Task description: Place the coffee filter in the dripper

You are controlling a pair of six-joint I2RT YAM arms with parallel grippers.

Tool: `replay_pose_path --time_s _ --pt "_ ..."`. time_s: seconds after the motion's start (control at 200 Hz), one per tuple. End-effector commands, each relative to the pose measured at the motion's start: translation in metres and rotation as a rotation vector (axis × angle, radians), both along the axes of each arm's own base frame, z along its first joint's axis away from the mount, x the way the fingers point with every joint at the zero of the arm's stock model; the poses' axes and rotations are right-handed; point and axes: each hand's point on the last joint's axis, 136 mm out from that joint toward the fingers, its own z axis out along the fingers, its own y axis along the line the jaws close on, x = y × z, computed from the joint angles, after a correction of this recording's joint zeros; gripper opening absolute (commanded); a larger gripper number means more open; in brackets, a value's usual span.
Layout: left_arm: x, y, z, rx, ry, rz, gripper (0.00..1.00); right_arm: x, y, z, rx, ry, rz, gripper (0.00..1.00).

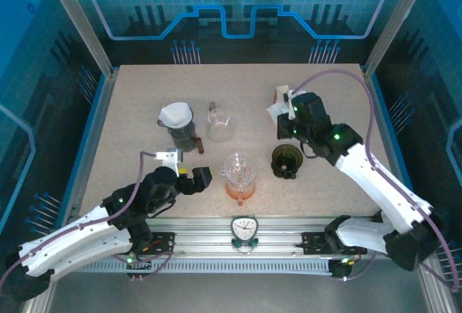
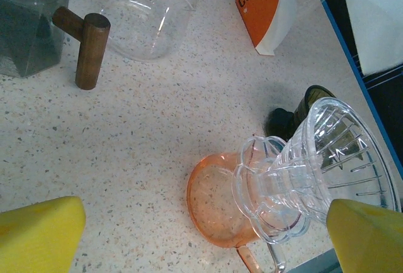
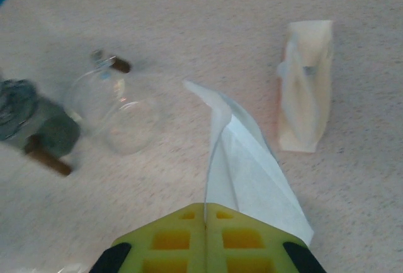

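At the far right of the table, the right gripper is hovering, pads clamped on the coffee filter. The left gripper is gaping wide open and empty just beside the clear dripper — standing left of the filter, nearer the arms.

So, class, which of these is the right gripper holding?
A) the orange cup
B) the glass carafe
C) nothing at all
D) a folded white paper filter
D: in the right wrist view, the right gripper is closed on the white paper filter, which sticks out beyond its tips.
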Motion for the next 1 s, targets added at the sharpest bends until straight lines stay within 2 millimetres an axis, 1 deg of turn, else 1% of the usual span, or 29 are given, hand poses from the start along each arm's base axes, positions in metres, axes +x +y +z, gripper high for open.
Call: replay_pose_path --time_s 0.0,0.11,0.21,0.295,0.375,0.505,0.595,0.83,0.996 --pt "0.001 0.008 0.011 0.041 -0.019 0.014 0.99 -0.041 0.009 -0.002 0.025 0.056 0.105 0.0" --pt "0.002 0.011 0.013 0.051 -0.023 0.021 0.99 -0.077 0.021 0.002 0.025 0.108 0.224 0.0" --pt "0.002 0.011 0.014 0.053 -0.023 0.025 0.99 -0.103 0.031 0.002 0.0 0.159 0.305 0.0" --pt "0.003 0.01 0.015 0.051 -0.02 0.022 0.99 -0.12 0.039 0.003 -0.032 0.201 0.364 0.0" --pt "0.003 0.009 0.015 0.054 -0.018 0.02 0.99 -0.13 0.047 0.007 -0.071 0.22 0.411 0.0" --pt "0.003 0.009 0.019 0.06 -0.021 0.017 0.99 -0.138 0.059 0.011 -0.145 0.263 0.466 0.0" --pt "0.003 0.01 0.023 0.065 -0.026 0.015 0.99 -0.14 0.065 0.007 -0.204 0.305 0.495 0.0" --pt "0.001 0.01 0.035 0.08 -0.047 -0.008 0.99 -0.135 0.073 -0.002 -0.338 0.399 0.508 0.0" --pt "0.0 0.007 0.038 0.075 -0.052 -0.031 0.99 -0.132 0.082 -0.006 -0.41 0.429 0.527 0.0"
